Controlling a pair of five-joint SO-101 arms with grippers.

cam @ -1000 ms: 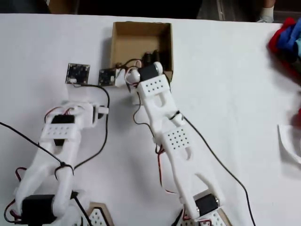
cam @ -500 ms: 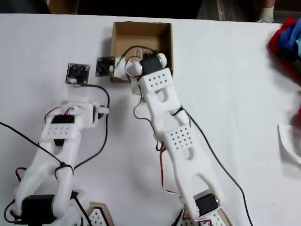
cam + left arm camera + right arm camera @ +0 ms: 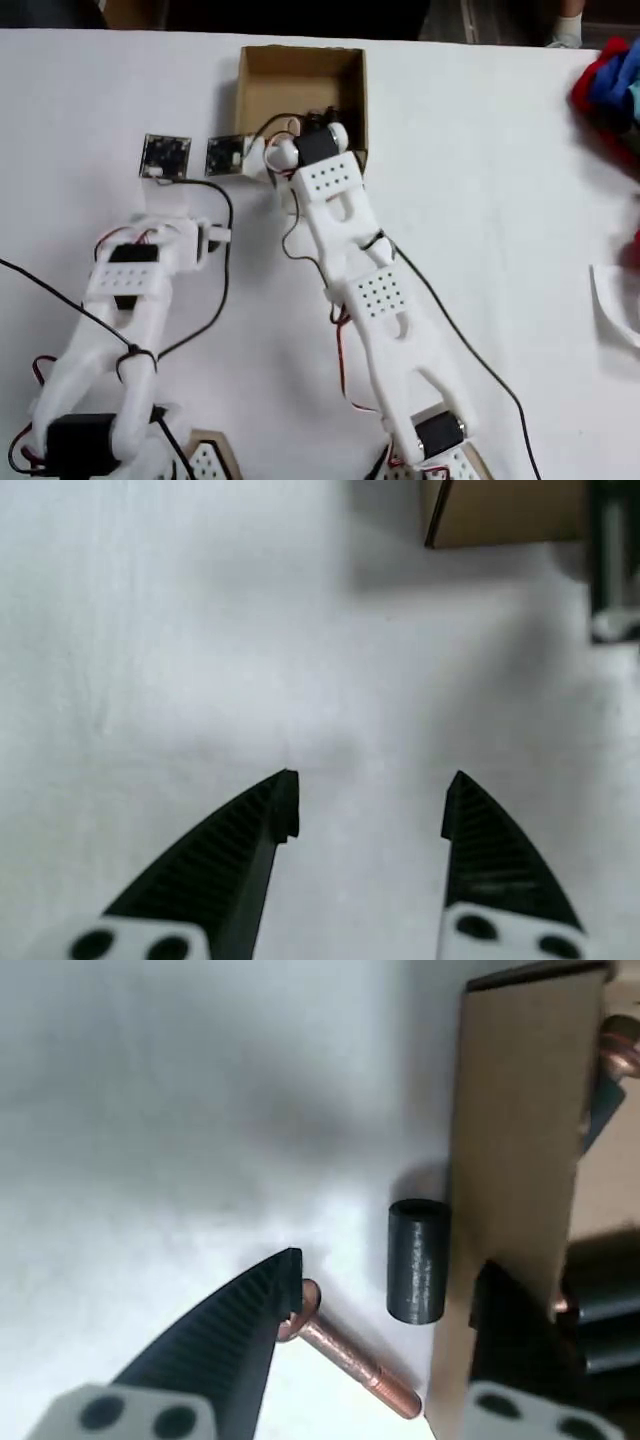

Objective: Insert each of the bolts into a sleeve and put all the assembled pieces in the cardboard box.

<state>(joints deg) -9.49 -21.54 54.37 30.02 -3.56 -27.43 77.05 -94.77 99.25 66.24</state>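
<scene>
A white table (image 3: 500, 150) lies evenly lit, with only soft shadows on it. Beyond its far edge runs a dark strip (image 3: 400, 15). Red and blue cloth (image 3: 605, 85) is heaped at one side.

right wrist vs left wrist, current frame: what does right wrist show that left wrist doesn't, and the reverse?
Right wrist extra: the right gripper, open; a loose black sleeve lying beside the cardboard box wall; a copper bolt on the table with its head at one fingertip; what look like assembled pieces inside the box. Left wrist extra: the left gripper, open over the table, and a dark part at the edge, unclear what. Shared: the white table and the box.
</scene>
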